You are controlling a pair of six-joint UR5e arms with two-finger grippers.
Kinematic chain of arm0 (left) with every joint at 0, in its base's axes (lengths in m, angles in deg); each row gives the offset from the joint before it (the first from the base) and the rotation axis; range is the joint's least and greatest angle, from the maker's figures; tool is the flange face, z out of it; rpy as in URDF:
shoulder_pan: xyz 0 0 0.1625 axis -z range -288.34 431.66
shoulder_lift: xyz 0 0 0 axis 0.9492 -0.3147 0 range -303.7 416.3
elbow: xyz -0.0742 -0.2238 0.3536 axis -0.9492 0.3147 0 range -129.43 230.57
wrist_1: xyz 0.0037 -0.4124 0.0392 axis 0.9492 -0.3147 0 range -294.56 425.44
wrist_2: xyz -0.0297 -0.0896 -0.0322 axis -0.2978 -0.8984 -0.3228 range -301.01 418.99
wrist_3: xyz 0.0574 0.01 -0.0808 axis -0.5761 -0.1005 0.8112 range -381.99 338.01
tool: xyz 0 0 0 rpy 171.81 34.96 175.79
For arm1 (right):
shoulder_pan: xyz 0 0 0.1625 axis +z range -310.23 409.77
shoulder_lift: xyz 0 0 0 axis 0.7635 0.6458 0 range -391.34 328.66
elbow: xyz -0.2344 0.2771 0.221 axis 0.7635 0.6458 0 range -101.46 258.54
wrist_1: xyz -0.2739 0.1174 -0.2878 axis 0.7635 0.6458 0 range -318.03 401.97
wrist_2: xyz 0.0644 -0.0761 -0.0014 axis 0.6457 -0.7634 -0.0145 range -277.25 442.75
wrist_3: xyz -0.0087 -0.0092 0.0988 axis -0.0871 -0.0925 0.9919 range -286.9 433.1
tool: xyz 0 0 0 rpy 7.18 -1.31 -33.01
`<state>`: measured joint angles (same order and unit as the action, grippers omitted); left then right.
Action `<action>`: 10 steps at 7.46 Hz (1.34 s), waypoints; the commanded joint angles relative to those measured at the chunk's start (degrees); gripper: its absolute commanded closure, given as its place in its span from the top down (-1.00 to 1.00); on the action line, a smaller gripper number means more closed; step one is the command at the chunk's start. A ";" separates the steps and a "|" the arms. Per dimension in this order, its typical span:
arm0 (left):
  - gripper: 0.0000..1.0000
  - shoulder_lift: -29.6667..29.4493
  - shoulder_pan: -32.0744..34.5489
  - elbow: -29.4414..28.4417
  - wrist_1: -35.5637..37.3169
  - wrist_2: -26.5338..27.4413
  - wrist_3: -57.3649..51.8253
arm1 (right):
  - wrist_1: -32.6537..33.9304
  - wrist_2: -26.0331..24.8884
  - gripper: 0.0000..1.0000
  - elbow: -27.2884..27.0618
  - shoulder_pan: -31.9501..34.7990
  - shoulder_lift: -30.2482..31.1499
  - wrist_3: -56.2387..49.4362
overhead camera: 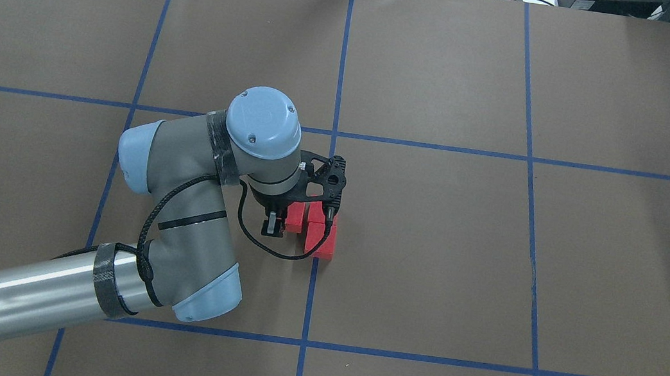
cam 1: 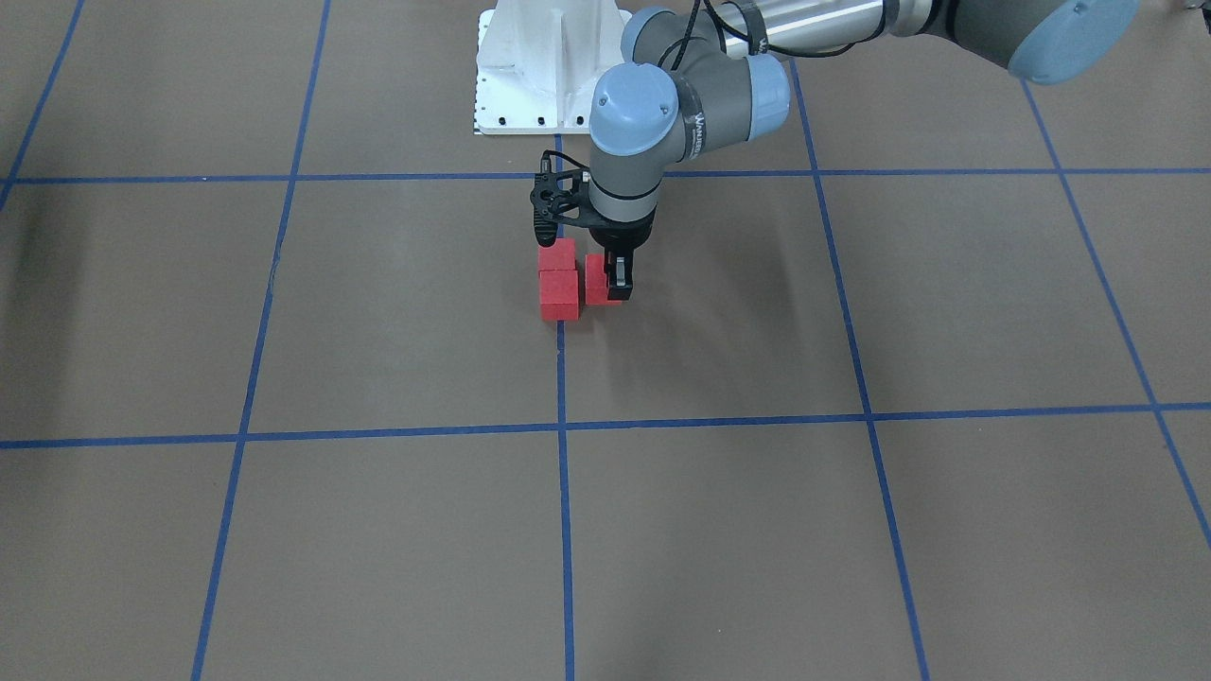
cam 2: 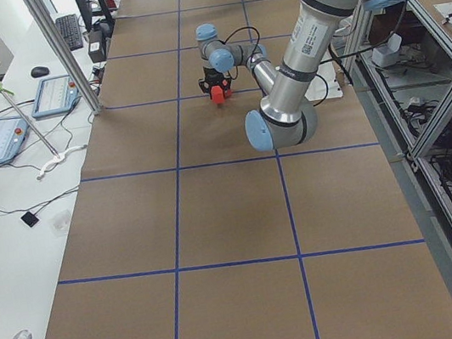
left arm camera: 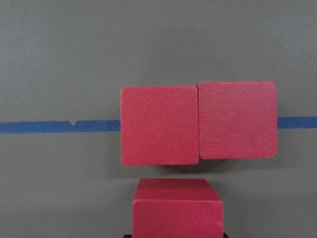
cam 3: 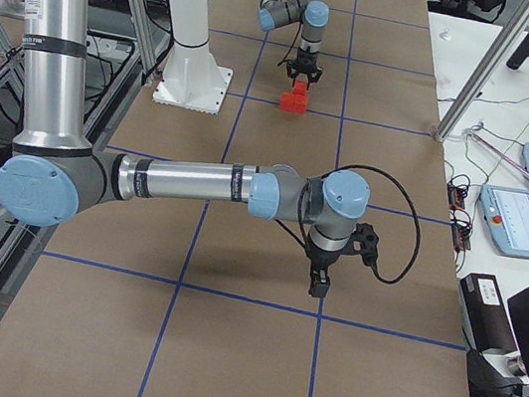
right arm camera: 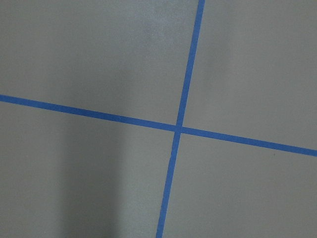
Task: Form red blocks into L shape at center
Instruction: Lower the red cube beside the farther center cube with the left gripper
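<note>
Just above mid-frame in the front-facing view, two red blocks (cam 1: 558,284) touch end to end along a blue line (cam 1: 562,378). Left gripper (cam 1: 605,288) grips the third block (cam 1: 595,276) just beside them. Right gripper (cam 3: 316,285), lower right in the right-side view: cannot tell its opening.

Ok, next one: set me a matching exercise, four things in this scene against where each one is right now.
Things:
1. pair of small matte red cubes
2. third small red cube
3. right gripper
4. white metal robot base

Places:
A. above a crossing of blue tape lines, far from the cubes
B. at the robot-side edge of the brown table
C. side by side, touching, on a blue tape line
D. between the fingers of the left gripper

Pairs: 1-C, 2-D, 3-A, 4-B.
</note>
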<state>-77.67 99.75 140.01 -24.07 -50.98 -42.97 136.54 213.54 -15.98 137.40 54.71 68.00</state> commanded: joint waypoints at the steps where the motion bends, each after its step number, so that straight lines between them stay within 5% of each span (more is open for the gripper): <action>1: -1.00 -0.32 -0.41 -0.84 0.03 0.01 1.63 | 0.00 0.07 0.99 -0.05 0.00 0.00 0.00; 10: -0.96 -1.20 -0.32 -2.33 -0.49 -0.07 1.91 | 0.00 0.07 0.99 -0.05 0.00 0.00 0.00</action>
<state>-78.87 99.42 138.05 -24.48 -51.05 -41.06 136.54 213.62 -16.03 137.40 54.73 68.00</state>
